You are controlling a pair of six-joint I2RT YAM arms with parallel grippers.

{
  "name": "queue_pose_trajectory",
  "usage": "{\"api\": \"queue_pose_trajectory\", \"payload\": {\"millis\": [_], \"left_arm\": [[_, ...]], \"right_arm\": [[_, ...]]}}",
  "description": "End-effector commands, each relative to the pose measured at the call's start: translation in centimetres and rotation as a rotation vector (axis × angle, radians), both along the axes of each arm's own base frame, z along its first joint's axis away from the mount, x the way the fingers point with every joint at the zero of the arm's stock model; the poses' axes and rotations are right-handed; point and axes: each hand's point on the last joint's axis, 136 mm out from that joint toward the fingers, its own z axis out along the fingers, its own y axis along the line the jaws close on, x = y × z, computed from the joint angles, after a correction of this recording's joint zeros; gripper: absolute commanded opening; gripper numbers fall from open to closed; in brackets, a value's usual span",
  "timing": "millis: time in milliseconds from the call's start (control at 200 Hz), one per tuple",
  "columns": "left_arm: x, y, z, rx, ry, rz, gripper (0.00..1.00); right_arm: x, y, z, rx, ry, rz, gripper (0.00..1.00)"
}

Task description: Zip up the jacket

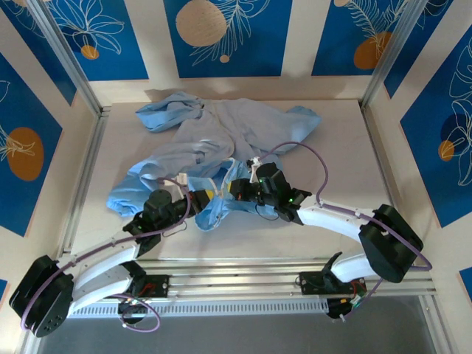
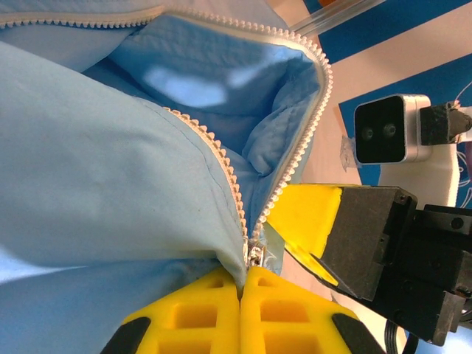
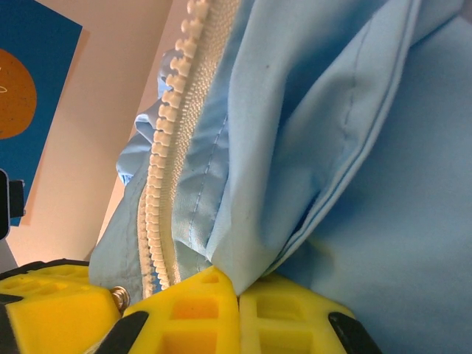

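Jacket (image 1: 214, 136) sits pinched at its zipper (image 2: 221, 173) by the left end effector (image 2: 242, 284) and right end effector (image 3: 237, 289), both clamped, likely for tension.

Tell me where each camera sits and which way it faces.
Top external: above and behind the robot, looking down at the jacket on the table; left hand and right hand show.
Left wrist: looks along the shut left hand at the zipper; right hand beside.
Right wrist: looks along the shut right hand, gripping jacket.
Shared: both wrist views show zipper teeth.

Crumpled light-blue fabric jacket (image 1: 214, 133) lies mid-frame on the desk (image 1: 332, 177); left gripper (image 1: 206, 196) and right gripper (image 1: 236, 189) meet at its lower edge
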Motion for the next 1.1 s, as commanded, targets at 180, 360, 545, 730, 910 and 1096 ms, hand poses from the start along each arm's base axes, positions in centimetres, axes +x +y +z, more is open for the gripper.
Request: {"api": "queue_pose_trajectory", "payload": {"millis": [180, 360, 545, 730, 910, 1096], "left_arm": [[0.3, -0.4, 1.8, -0.040, -0.045, 0.006, 0.00], [0.6, -0.4, 2.0, -0.049, -0.045, 0.016, 0.00], [0.9, -0.1, 2.2, -0.055, -0.045, 0.037, 0.00], [1.1, -0.1, 2.4, -0.056, -0.048, 0.039, 0.00], [1.3, -0.4, 2.5, -0.065, -0.047, 0.035, 0.00], [1.7, -0.5, 3.1, -0.071, -0.058, 0.035, 0.00]], "right_arm": [[0.4, 0.4, 1.6, 0.051, -0.032, 0.001, 0.00], [0.3, 0.4, 1.6, 0.052, -0.032, 0.004, 0.00], [0.1, 0.3, 1.5, 0.050, -0.030, 0.004, 0.00], [0.1, 0.3, 1.5, 0.052, -0.031, 0.004, 0.00], [0.1, 0.4, 1.5, 0.053, -0.031, 0.005, 0.00], [0.0, 0.4, 1.4, 0.051, -0.029, 0.005, 0.00]]}}
